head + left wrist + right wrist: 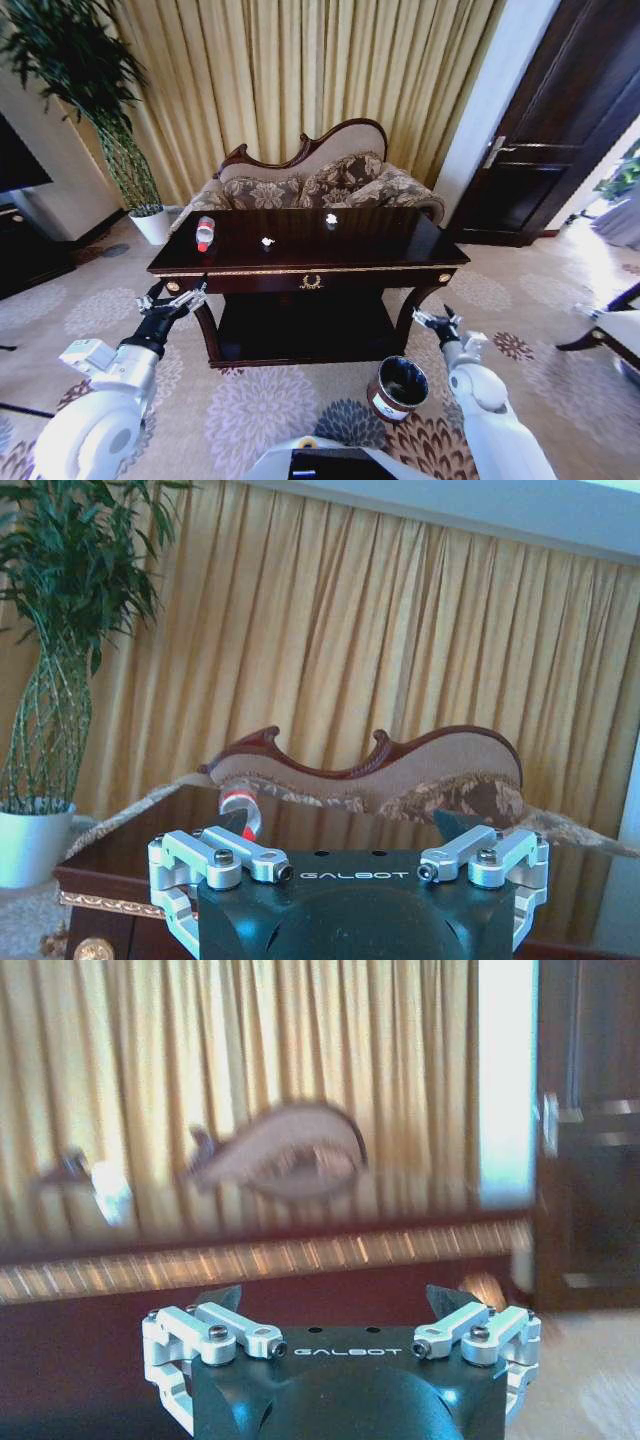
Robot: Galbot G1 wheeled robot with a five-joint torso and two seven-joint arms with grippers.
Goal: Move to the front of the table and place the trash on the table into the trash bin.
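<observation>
We should reach the spread left fingers [178, 296] squarely over the bottle [204, 233] at the counter's [380, 245] left; the right fingers [437, 321] are spread too.

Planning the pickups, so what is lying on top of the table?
On the table: a plastic bottle near its left end and two small white scraps. Nothing covers them.

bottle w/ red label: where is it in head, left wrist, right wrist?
Head view: the bottle lies on the table, at its left end, ahead of the left claw.
Left wrist view: its red part peeks just above the left claw.
Right wrist view: cannot tell.
Shared landmark: the sofa back before the curtain.
</observation>
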